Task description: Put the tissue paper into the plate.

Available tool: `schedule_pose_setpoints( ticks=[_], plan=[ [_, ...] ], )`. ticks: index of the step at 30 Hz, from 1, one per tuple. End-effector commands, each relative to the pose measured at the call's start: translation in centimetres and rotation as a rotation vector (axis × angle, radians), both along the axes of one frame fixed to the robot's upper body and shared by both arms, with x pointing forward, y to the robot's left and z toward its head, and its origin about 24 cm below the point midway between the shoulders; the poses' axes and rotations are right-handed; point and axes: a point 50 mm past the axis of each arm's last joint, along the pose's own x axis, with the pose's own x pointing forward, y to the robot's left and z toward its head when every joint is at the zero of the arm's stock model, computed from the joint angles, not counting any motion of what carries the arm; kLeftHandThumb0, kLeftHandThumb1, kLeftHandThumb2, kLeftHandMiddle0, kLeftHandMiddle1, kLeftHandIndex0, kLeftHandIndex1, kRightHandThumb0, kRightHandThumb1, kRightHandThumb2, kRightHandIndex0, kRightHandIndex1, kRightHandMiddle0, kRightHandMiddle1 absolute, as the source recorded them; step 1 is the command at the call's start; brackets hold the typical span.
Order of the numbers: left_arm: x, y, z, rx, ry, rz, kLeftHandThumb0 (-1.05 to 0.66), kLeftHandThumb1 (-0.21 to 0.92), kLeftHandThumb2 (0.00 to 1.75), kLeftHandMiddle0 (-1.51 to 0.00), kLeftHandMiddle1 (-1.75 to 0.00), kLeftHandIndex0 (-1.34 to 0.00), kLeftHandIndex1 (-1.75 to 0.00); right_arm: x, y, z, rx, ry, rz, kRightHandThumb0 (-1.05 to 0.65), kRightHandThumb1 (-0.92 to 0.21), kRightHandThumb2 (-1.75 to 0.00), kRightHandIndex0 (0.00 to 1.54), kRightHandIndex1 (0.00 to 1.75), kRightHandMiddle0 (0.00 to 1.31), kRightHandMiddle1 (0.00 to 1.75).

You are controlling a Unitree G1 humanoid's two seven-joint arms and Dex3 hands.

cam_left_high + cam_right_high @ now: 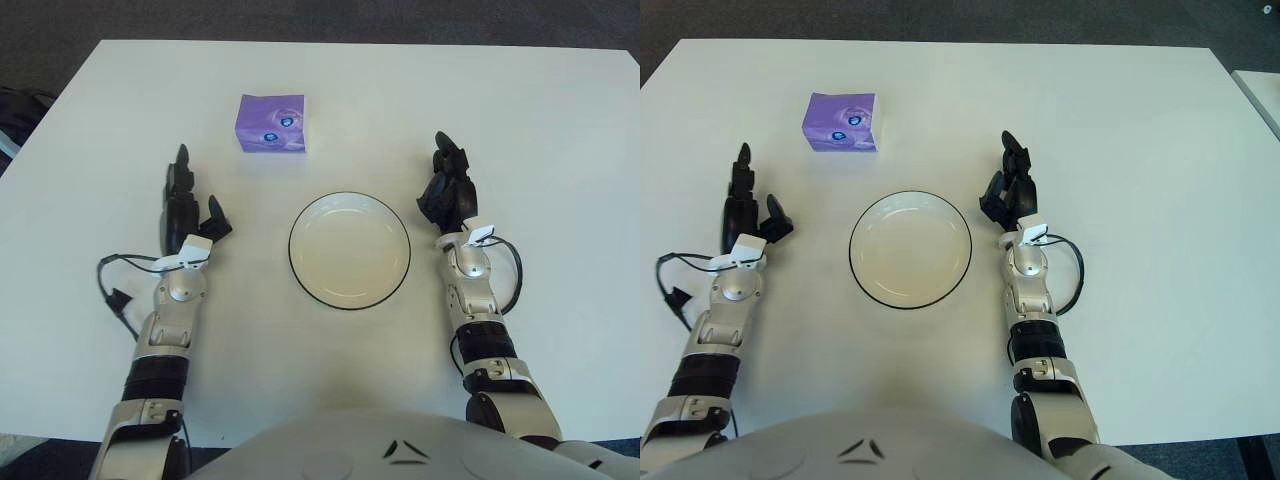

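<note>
On my screen, left to right: dark carpet [40,30] bordering 1 white table [560,120]. My left hand [187,208], fingers spread, holding nothing, well left of the plate. 1 purple tissue pack [271,124] on the table beyond the plate. 1 white, black-rimmed plate [349,249], centre. My right hand [448,190], fingers loosely extended, holding nothing, just right of the plate.

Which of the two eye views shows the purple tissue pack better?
The left eye view, slightly: the tissue pack sits nearer the middle of the picture, unobstructed, beyond the plate. The right eye view shows the same pack whole too, only further toward the left edge. Neither the left hand nor the right hand touches it.
</note>
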Motion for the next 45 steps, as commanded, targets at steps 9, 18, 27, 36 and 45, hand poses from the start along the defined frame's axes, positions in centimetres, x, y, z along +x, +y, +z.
schedule_pose_setpoints(
  ticks=[9,18,27,36,45],
  plan=[
    [1.9,2.3,4.6,0.321,-0.161,0.043,-0.82,0.92,1.08,0.00,0.00,0.00,0.00,-1.3,0.1,-4.5,0.037,0.199,0.000,-0.67,-0.92,-1.03,0.20,0.00,0.00,0.39],
    [2.5,2.7,7.6,0.463,-0.254,0.066,-0.82,0.92,1.06,0.00,0.00,0.00,0.00,-1.1,0.4,-4.7,0.048,0.204,-0.001,-0.66,-0.92,-1.01,0.20,0.00,0.00,0.39],
    [3.3,2.7,9.6,0.546,-0.255,0.079,-0.83,0.92,1.08,0.00,0.00,0.00,0.00,-0.8,0.6,-4.8,0.056,0.212,0.004,-0.68,-0.92,-0.99,0.19,0.00,0.00,0.37],
    [4.1,1.6,12.2,0.622,-0.204,0.054,-0.84,0.92,1.02,0.00,0.00,0.00,0.00,-0.5,0.8,-4.9,0.060,0.222,0.006,-0.68,-0.92,-0.99,0.19,0.00,0.00,0.37],
    [5.3,1.2,13.5,0.722,-0.169,0.052,-0.83,0.92,1.00,0.00,0.00,0.00,0.00,-0.3,0.9,-5.0,0.062,0.224,0.009,-0.68,-0.92,-1.00,0.19,0.00,0.00,0.36]
  ],
)
